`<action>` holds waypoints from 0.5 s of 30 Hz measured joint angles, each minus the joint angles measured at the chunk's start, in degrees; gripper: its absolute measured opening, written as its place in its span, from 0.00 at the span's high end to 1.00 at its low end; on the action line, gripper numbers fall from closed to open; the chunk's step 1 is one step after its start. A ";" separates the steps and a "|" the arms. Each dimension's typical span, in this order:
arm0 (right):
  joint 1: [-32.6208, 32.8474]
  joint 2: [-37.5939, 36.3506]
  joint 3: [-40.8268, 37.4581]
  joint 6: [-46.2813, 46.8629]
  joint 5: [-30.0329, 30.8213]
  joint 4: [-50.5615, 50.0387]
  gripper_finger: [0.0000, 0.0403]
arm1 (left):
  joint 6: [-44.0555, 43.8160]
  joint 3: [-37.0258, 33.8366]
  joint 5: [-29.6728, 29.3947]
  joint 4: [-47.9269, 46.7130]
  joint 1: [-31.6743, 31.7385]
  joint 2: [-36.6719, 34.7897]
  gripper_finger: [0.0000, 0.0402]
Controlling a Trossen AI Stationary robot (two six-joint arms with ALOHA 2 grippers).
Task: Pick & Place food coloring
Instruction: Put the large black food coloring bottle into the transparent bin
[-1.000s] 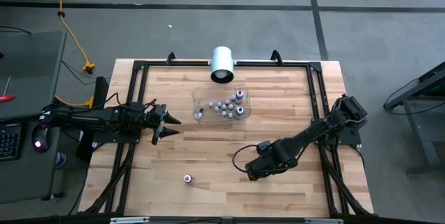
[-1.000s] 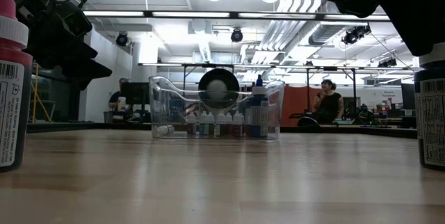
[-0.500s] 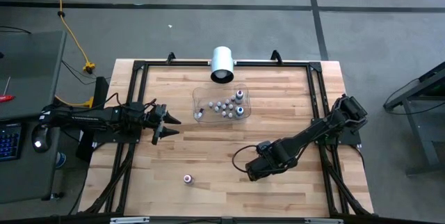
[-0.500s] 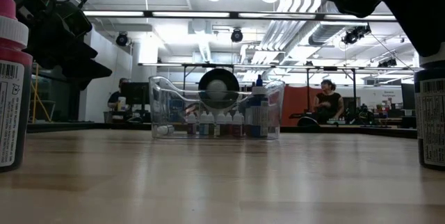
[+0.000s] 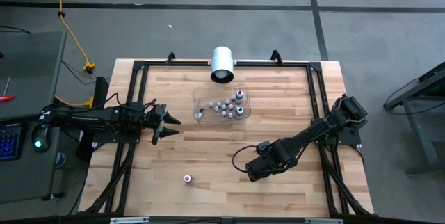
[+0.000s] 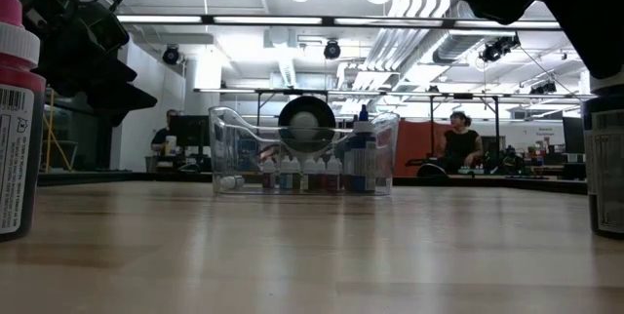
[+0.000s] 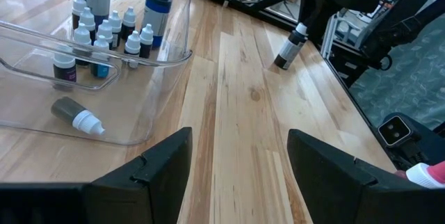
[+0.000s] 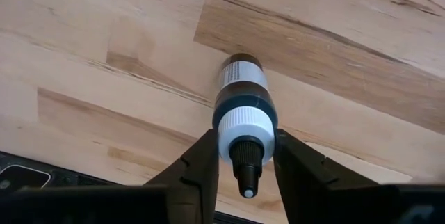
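Closing since a second ago, right pincer now clasps an upright dark bottle; left pincer hovers open.

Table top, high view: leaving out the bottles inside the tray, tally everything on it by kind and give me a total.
Clear tray: 1
White cylinder at the far edge: 1
Pink-capped bottle, standing free: 1
Dark bottle with a white cap, between the fingers of the right gripper: 1
Total: 4
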 joint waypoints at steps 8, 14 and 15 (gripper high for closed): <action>0.00 0.00 0.02 -1.18 -0.05 -0.19 0.74 | -0.02 0.00 -0.01 0.00 -0.01 0.00 0.42; 0.00 0.00 0.02 -1.59 0.27 -0.24 0.74 | 0.00 0.00 -0.01 0.00 0.01 0.00 0.42; 0.01 0.00 0.02 -1.78 0.39 -0.25 0.74 | -0.01 0.00 -0.01 0.00 0.00 0.00 0.42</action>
